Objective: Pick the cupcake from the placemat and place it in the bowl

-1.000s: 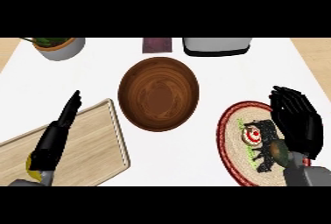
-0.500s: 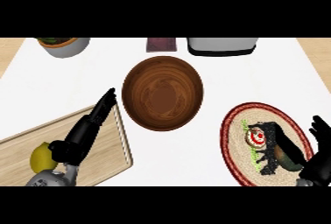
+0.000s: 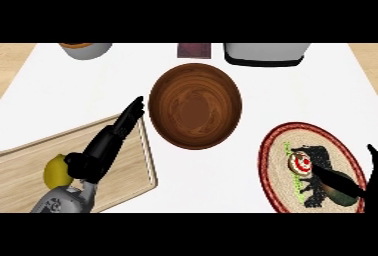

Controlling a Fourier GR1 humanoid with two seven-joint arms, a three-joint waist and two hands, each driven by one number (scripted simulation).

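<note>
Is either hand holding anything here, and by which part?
Nothing is held. The left hand hangs open over the cutting board; the right hand lies beside the cupcake.

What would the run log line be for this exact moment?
cupcake: on placemat, not picked | bowl: empty | right robot hand: beside cupcake | left robot hand: open over cutting board

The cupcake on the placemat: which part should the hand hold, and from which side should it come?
Probably hold the cupcake by its round sides, coming from above. It stands upright on the flat placemat, its top facing up, and the right hand is already beside it.
</note>
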